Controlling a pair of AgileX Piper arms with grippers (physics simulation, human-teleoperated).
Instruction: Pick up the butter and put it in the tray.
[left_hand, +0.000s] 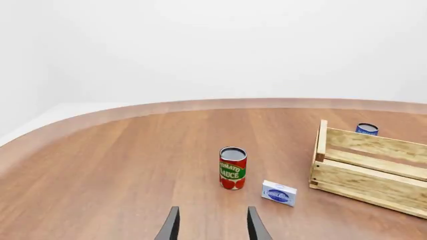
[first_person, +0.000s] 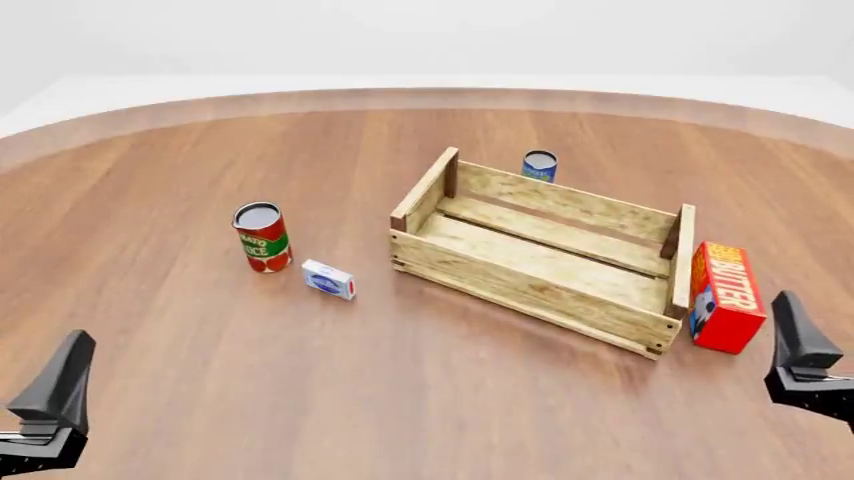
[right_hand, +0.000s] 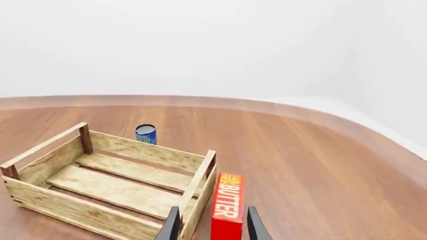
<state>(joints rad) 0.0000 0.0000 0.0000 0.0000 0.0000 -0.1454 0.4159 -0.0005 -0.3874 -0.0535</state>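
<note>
The butter (first_person: 726, 296) stands on its long edge just beside the tray's (first_person: 534, 262) right end board, outside it, so it is still to be picked up. That puts it on the right arm's side: the right gripper (first_person: 798, 345) hangs just short of the carton, a little to its right and nearer the camera. In the right wrist view the fingers (right_hand: 173, 225) stand apart with nothing between them, and the butter (right_hand: 227, 205) lies straight ahead, nearly in line with the gap, which suggests this hand is lined up for the approach. The carton's narrow faces seem the likeliest to fit the spread; the board so close on its far-left side leaves little room for a finger there.

The left gripper (first_person: 54, 400) waits well away from the butter, likewise spread and holding nothing. Ahead of it sit a tomato can (left_hand: 232, 167) and a small white box (left_hand: 279, 193), neither wanted. A blue can (first_person: 539, 165) stands beyond the tray. The tray holds nothing visible, so the drop looks unobstructed.
</note>
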